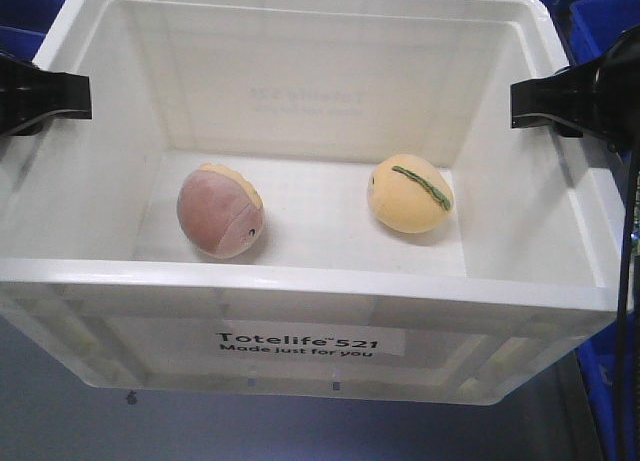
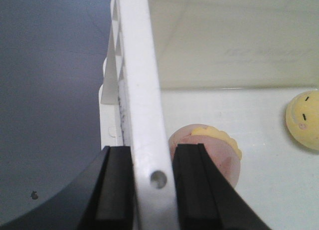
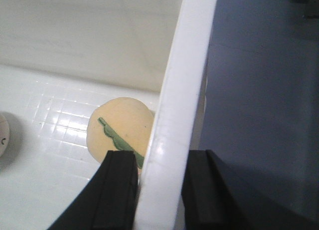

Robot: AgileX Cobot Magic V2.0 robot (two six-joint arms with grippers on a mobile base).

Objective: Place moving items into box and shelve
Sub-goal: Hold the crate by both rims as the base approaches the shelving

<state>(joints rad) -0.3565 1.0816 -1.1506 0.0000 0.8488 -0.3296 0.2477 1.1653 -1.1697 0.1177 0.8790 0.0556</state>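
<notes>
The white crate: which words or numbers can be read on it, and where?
"Totelife 521": black print on the front label of the white crate.
"Made just for you": the line directly beneath.
Faint print on the far wall: too pale to read.

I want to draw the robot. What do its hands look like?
Both are black. The left gripper and right gripper each have two flat, blocky fingers with straight edges and no markings that show. A thin black cable runs down beside the right one.
</notes>
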